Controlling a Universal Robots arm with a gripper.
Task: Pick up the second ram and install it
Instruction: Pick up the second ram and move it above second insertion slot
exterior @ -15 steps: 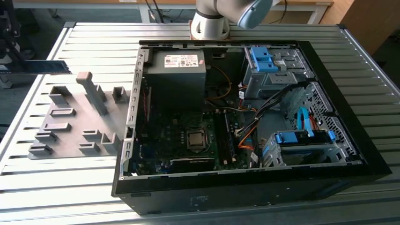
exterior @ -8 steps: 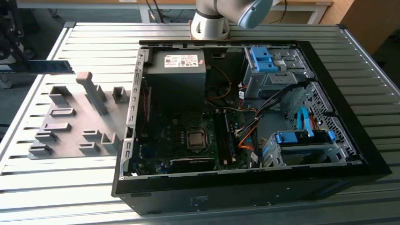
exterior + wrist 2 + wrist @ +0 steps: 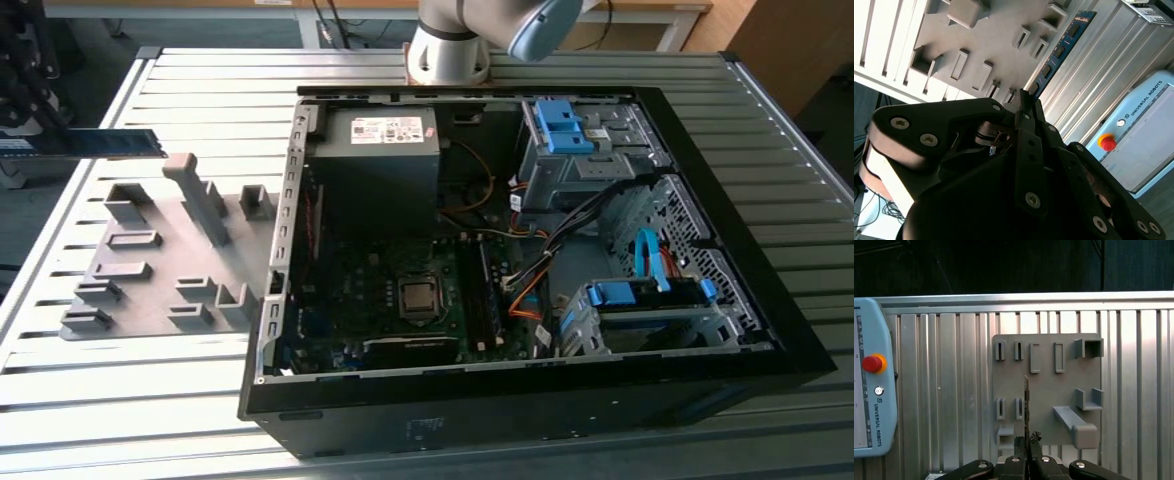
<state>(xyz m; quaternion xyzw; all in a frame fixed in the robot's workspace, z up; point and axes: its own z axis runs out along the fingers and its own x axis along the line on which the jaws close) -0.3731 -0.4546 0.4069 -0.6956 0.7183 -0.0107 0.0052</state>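
Gripper closed on the middle part of the second ram, held edge-on, raised clear of the grey holder plate on the desk. Recommended: hold the strip straight in the grip and high enough to pass the PC case wall.

Even daylight covers the ribbed metal table in the exterior view; inside the computer case it is dim. In the second wrist view the table burns out white, and the gripper, clamped on the ram stick, is a black shaded mass. In the first wrist view glare streaks the table, and blocks on the grey plate throw soft shadows.
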